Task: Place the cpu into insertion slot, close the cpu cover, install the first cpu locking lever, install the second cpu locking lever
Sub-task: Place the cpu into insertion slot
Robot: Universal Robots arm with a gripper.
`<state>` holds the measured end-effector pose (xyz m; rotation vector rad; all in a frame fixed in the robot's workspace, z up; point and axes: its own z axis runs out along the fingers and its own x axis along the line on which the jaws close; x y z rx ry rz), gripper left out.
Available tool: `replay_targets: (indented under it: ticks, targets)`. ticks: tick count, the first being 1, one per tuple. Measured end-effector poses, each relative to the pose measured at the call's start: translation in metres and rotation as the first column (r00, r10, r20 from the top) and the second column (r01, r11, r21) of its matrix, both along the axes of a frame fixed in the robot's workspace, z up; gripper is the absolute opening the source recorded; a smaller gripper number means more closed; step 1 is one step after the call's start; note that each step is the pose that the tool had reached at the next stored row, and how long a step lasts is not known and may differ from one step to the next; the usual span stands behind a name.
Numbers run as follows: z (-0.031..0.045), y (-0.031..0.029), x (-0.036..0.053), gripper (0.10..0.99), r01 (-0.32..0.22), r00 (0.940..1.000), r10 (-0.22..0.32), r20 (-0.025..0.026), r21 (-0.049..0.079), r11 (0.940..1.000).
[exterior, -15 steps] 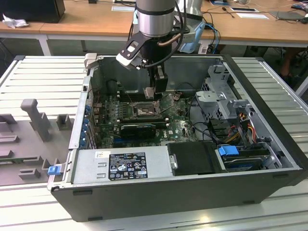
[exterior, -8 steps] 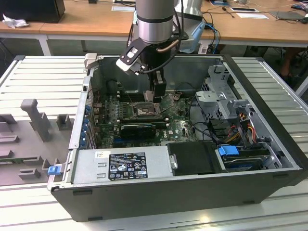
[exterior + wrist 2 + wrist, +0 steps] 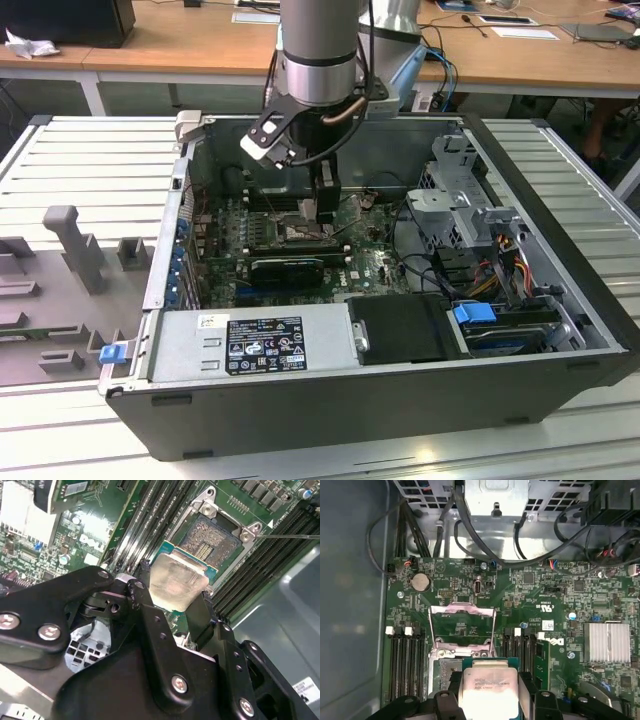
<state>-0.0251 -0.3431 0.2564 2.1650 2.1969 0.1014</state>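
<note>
My gripper (image 3: 175, 587) is shut on the cpu (image 3: 177, 580), a silver-topped square chip with a green edge, held flat between two black fingers (image 3: 145, 587). In the first wrist view the cpu (image 3: 487, 685) covers part of the insertion slot (image 3: 442, 667); whether they touch I cannot tell. The insertion slot (image 3: 210, 532) lies bare, its dark contact field inside a silvery rim. The cpu cover (image 3: 461, 609) stands swung up and open behind the slot. In the exterior view the gripper (image 3: 322, 212) reaches down into the open case, just above the insertion slot (image 3: 296, 234).
Long black memory slots (image 3: 407, 665) flank the socket on both sides. A finned heatsink (image 3: 607, 642) and black cables (image 3: 470, 540) lie close by on the green board. The case walls (image 3: 560, 250), a drive cage (image 3: 455, 190) and the power supply (image 3: 260, 340) box in the arm.
</note>
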Motion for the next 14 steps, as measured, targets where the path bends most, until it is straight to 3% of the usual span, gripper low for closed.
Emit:
replay_targets:
  ticks: [3,14]
  targets:
    - [-0.0118,0.0052,-0.0029,0.529,-0.006,1.0000,0.006,-0.0001,0.000,1.0000]
    - [-0.0320,0.0183,-0.0126,0.529,-0.007,1.0000,0.007,0.0000,0.000,1.0000]
